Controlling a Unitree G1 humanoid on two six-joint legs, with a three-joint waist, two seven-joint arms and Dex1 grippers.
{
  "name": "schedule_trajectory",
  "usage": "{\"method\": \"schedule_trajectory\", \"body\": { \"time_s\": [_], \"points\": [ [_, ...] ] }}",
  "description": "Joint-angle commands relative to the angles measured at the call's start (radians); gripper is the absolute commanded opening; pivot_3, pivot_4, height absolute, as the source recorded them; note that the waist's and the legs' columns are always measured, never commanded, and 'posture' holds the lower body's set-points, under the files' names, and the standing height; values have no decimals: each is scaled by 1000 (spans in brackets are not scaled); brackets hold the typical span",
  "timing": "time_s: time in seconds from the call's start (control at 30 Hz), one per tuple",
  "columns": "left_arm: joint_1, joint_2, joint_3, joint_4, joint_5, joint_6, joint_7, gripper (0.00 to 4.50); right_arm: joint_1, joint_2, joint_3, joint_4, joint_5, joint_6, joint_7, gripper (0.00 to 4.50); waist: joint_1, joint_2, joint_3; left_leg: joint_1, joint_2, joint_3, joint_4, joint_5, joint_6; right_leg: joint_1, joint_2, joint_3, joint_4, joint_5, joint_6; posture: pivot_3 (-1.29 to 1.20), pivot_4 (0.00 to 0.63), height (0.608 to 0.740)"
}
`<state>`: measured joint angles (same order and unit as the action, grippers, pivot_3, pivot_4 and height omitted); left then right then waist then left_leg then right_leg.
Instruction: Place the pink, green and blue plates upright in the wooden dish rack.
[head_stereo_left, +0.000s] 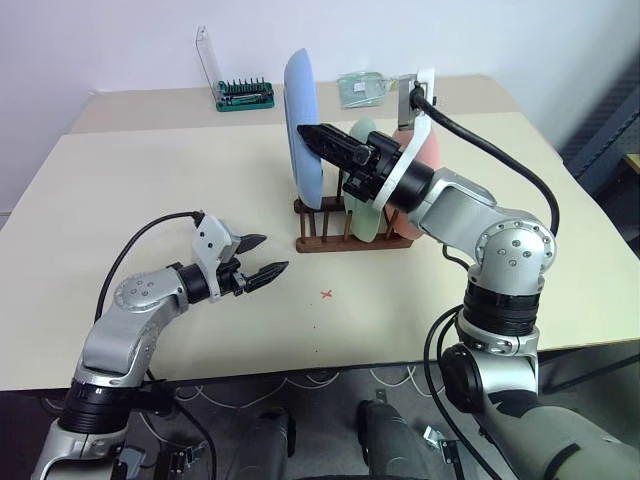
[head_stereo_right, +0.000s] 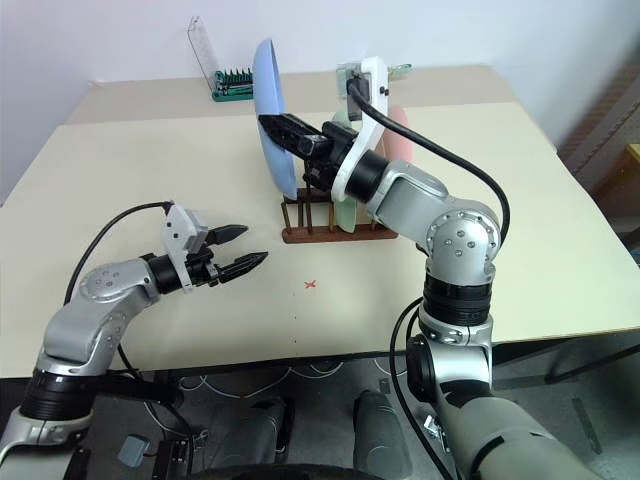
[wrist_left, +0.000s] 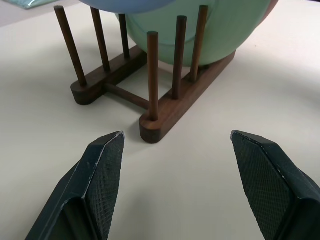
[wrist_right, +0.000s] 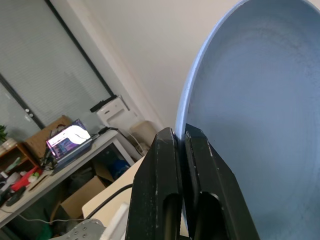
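Right pincer (head_stereo_left: 312, 137) hides most of pink plate (head_stereo_left: 428, 150).

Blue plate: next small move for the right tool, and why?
Probably ease the blue plate straight down a little. The right tool is shut on its rim, and the plate stands upright over the free pegs of the wooden dish rack, beside the green plate; whether it is seated is unclear.

No readable text, label, brand or number shows anywhere.
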<state>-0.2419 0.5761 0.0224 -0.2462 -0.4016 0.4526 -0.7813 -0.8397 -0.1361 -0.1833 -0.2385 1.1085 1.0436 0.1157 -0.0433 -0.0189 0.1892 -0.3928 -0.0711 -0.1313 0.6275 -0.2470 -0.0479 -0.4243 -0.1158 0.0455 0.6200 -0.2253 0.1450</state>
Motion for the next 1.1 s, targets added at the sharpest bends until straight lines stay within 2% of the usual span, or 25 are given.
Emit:
{"method": "schedule_trajectory", "body": {
  "time_s": [0.03, 0.7, 0.8, 1.0, 1.1],
  "points": [
    [7, 6, 9, -35, 0, -13, 2, 3487, 4, 6, -8, -29, 24, -5, -43, 0, 0, 0, 0, 0, 0, 0, 0, 0, 0, 0, 0, 0, 0, 0, 0, 0, 150, 740],
    [15, -9, -8, -29, 10, -28, 10, 3487, 43, 10, -11, 18, 128, 45, -209, 0, 0, 0, 0, 0, 0, 0, 0, 0, 0, 0, 0, 0, 0, 0, 0, 0, 150, 740],
    [14, -12, -8, -29, 12, -28, 13, 3558, 42, 6, -8, 20, 134, 43, -214, 1023, 0, 0, 0, 0, 0, 0, 0, 0, 0, 0, 0, 0, 0, 0, 0, 0, 150, 740],
    [18, -15, -8, -29, 14, -31, 15, 3558, 37, -7, 8, 7, 125, 40, -209, 3951, 0, 0, 0, 0, 0, 0, 0, 0, 0, 0, 0, 0, 0, 0, 0, 0, 150, 740],
    [17, -17, -9, -28, 14, -31, 16, 3558, 27, -31, 29, -12, 96, 35, -182, 3951, 0, 0, 0, 0, 0, 0, 0, 0, 0, 0, 0, 0, 0, 0, 0, 0, 150, 740]
  ]
}}
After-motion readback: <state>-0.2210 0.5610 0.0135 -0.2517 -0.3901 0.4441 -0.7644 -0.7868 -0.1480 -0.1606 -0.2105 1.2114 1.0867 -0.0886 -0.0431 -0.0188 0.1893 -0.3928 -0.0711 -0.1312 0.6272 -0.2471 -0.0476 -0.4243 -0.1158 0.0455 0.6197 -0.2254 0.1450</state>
